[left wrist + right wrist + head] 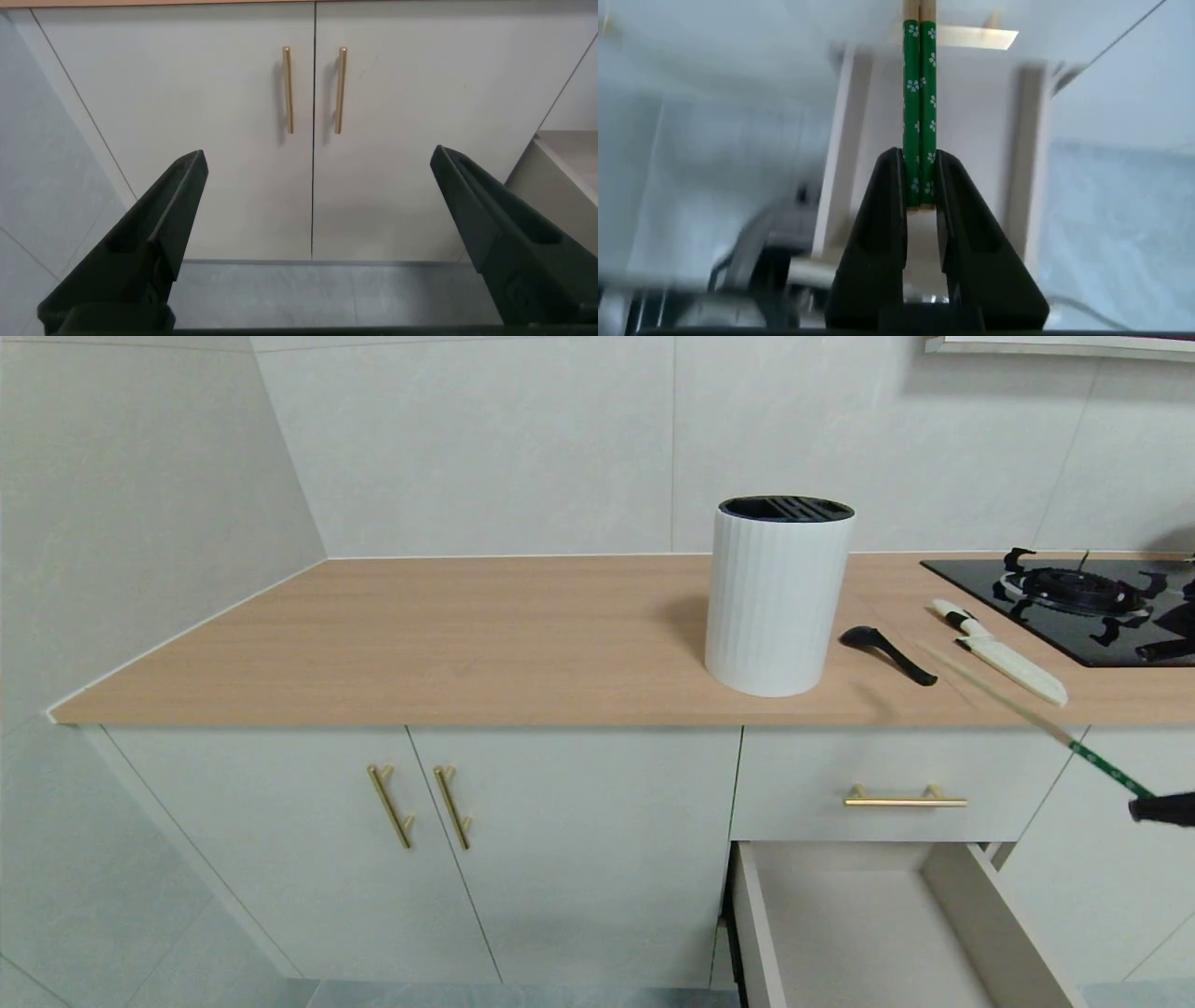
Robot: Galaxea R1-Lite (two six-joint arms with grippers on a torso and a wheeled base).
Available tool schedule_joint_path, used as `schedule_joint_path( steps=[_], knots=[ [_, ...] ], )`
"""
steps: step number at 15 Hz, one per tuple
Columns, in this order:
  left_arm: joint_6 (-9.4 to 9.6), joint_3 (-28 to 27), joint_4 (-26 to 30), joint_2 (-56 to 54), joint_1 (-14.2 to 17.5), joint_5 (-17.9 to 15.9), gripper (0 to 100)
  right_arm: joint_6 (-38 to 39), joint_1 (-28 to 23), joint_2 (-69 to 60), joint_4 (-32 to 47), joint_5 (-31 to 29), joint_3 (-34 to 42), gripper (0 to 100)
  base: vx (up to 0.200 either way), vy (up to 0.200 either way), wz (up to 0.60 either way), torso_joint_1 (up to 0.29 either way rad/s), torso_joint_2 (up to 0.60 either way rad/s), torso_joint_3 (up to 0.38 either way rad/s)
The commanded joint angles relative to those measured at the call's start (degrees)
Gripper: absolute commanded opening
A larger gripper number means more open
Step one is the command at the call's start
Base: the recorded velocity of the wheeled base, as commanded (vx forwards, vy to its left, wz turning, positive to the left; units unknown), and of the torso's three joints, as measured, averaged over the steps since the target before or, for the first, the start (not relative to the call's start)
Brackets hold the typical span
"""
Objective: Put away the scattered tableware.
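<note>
A white ribbed holder [780,597] with a black slotted top stands upright on the wooden table [467,644], and everything else is placed from it. Just to its right a black spoon [887,654] lies flat on the table, close to the holder's base but not touching it. Further right lies a white knife [1004,658], apart from the spoon. Beyond the knife, at the far right, is a black stove [1074,602].

The right jaws are closed on a pair of chopsticks [1106,767] and grip them at their green patterned end, as the right wrist view shows [921,84]. They sit well right of the holder and lower than the table top. From there the sticks slant up and back towards the holder, and their pale far ends reach over the table between spoon and knife — whether they touch the table cannot be told.

Below the holder and slightly to its right, an open drawer [840,915] stands out from the cabinet front, under a shut drawer [803,784] with a brass handle.

The left jaws are wide open and hold nothing. They are low in front of the two cabinet doors [313,140] — those below and left of the holder.
</note>
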Motion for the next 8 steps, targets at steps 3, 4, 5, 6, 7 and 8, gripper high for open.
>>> schedule_joint_path(
  steps=[3,4,5,6,7,8],
  knots=[
    [0.02,0.0,0.0,0.0,-0.1,0.0,100,-0.1,7.7,-0.1,0.7,-0.1,11.2,0,0.000,0.000,0.00,0.000,0.00,0.000],
    [0.02,0.0,0.0,0.0,0.0,0.0,100,-0.1,7.7,2.5,0.7,0.0,11.7,0,0.000,0.000,0.00,0.000,0.00,0.000],
    [0.02,0.0,0.0,0.0,-0.1,0.0,100,0.1,7.7,5.7,0.4,0.0,12.3,0,0.000,0.000,0.00,0.000,0.00,0.000],
    [0.02,0.0,0.0,0.0,0.0,0.0,100,0.4,7.7,9.2,0.2,0.2,12.4,0,0.000,0.000,0.00,0.000,0.00,0.000],
    [0.02,0.0,0.0,0.0,-0.1,0.0,100,1.0,7.6,12.0,-0.1,0.2,12.4,0,0.000,0.000,0.00,0.000,0.00,0.000],
    [0.02,0.0,0.0,0.0,0.0,0.0,100,2.3,7.6,14.8,-0.5,0.2,12.5,0,0.000,0.000,0.00,0.000,0.00,0.000]
  ],
)
